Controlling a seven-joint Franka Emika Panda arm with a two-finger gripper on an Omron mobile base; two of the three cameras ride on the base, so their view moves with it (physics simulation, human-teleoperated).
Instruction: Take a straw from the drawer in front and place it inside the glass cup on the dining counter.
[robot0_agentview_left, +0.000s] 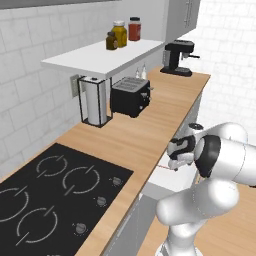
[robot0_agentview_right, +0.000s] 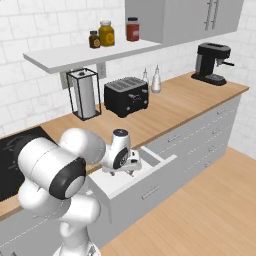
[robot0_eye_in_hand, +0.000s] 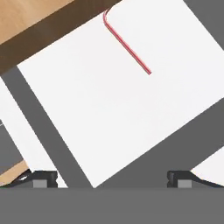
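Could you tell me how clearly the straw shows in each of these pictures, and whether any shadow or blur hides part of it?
Hand view: the straw is sharp red-pink on the evenly lit white floor of the drawer, casting hardly any shadow; its bent end runs into the dark band under the counter edge. Left base view: only a faint thin line beside the open gripper. Right base view: the arm covers it.

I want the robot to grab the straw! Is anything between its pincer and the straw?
No. In the hand view, just bare white drawer floor lies between the open pincer and the straw.
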